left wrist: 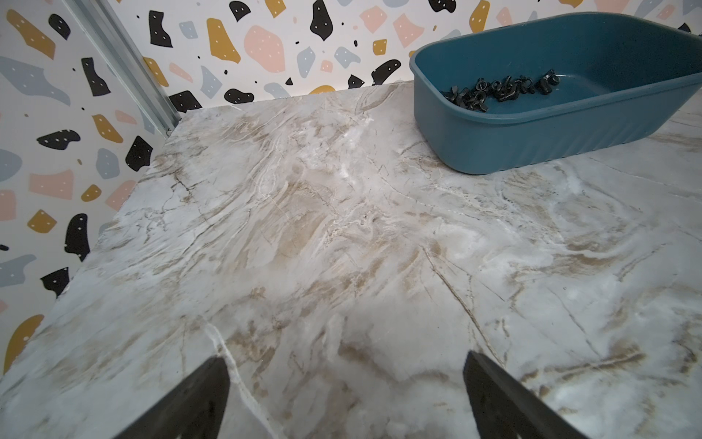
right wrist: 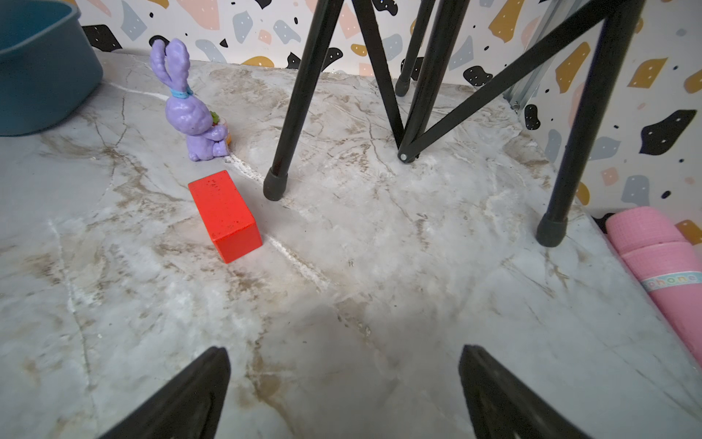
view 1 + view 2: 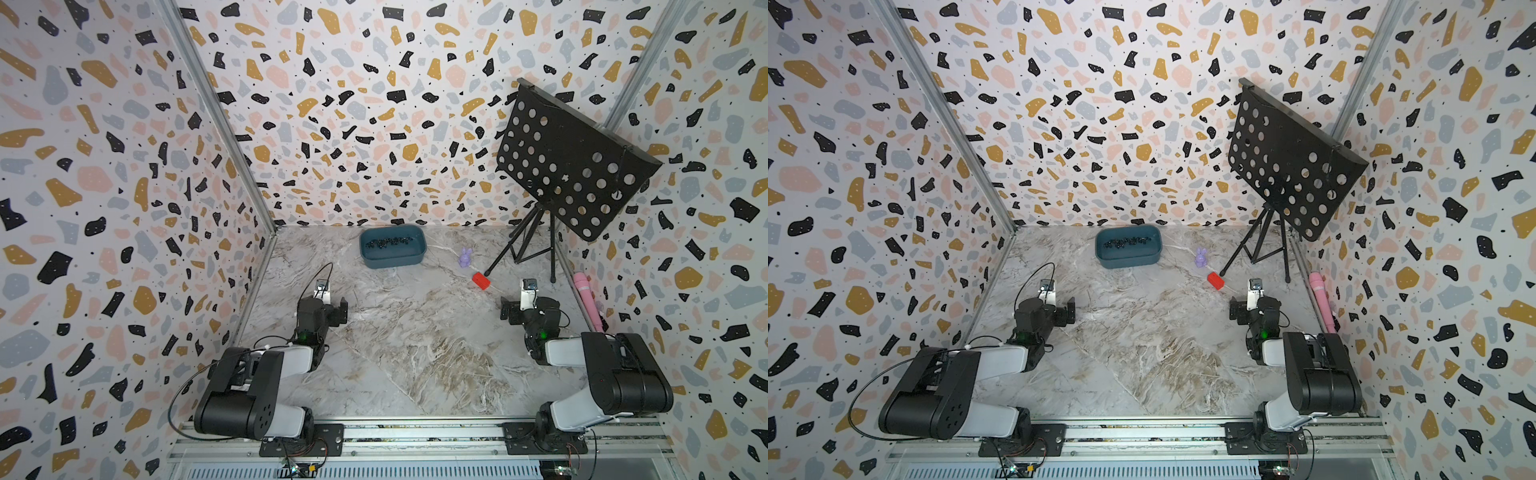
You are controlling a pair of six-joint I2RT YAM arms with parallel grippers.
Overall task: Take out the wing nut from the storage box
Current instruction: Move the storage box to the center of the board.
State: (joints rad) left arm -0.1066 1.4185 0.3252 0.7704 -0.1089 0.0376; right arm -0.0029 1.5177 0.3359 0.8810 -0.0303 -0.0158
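The storage box [image 3: 392, 260] [image 3: 1128, 260] is a shallow teal-blue tub standing at the back middle of the marble table. A loose heap of several small dark wing nuts [image 3: 388, 242] [image 1: 501, 91] lies inside it near its far wall. My left gripper [image 1: 343, 361] hovers open over bare marble, well short of the box and to its left, with nothing between its fingers. Off toward the right side, my right gripper [image 2: 343, 353] also stands open and empty, facing a red block. Only a corner of the box [image 2: 38, 87] shows in the right wrist view.
A red block [image 3: 481, 281] [image 2: 226, 214] and a purple rabbit figure [image 3: 466, 257] [image 2: 190, 110] sit right of the box. A black perforated music stand [image 3: 569, 162] on tripod legs [image 2: 288, 125] fills the back right corner. A pink roll [image 3: 588, 303] [image 2: 661, 266] lies along the right wall.
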